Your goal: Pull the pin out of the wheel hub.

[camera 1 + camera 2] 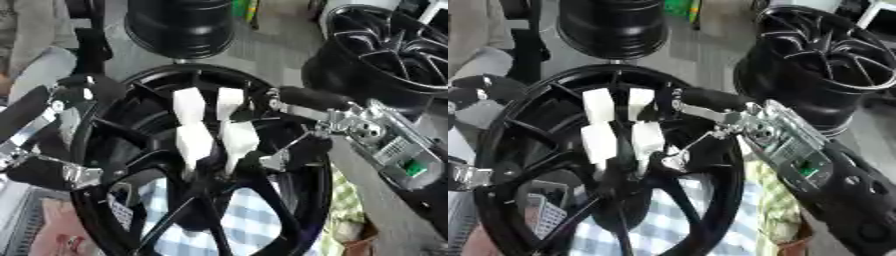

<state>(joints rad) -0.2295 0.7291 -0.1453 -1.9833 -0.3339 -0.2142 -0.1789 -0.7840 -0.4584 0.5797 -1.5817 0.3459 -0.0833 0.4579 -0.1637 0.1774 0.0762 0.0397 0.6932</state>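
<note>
A black spoked wheel hub (157, 75) lies flat in the middle, over a checked cloth. My right hand (350, 125) comes in from the right with a silver wrist. Four white blocks stand at the hub's centre. A black digit (306, 97) of the same hand lies across the hub's upper right rim. My left hand (39, 172) sits at the hub's left edge, with its black fingers curled round the rim.
A second black wheel (394, 55) stands tilted at the upper right, close to my right arm. A black drum-like wheel (179, 25) stands behind the hub. A blue checked cloth (245, 220) and a green checked cloth (350, 200) lie underneath.
</note>
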